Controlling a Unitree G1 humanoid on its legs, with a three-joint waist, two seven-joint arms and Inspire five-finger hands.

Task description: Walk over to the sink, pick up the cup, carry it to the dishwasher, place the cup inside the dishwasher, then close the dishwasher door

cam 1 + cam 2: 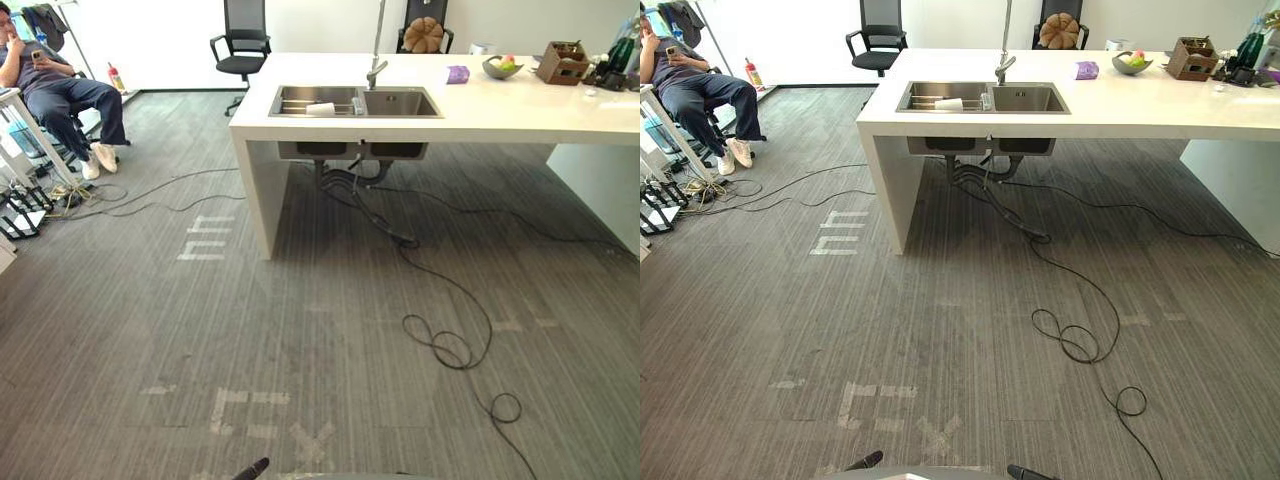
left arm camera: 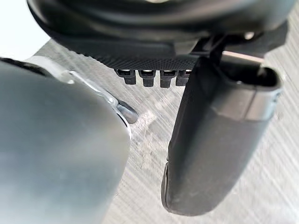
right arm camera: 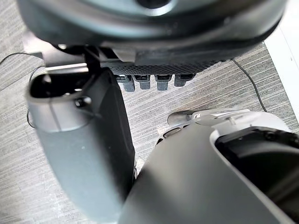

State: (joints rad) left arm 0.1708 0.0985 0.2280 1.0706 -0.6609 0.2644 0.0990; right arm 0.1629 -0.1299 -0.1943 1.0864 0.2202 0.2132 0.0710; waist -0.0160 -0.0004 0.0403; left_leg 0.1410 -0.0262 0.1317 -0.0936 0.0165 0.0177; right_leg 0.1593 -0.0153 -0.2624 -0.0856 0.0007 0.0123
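At the frame's bottom edge, the left hand (image 2: 215, 140) and right hand (image 3: 88, 149) hang with relaxed fingers, both empty. The cup (image 1: 320, 108) lies in the left basin of the sink (image 1: 400, 103) on the desk (image 1: 500, 120), upper middle, well apart. I judge every step is left. A seated person (image 1: 50, 90), upper left, sits off the path.
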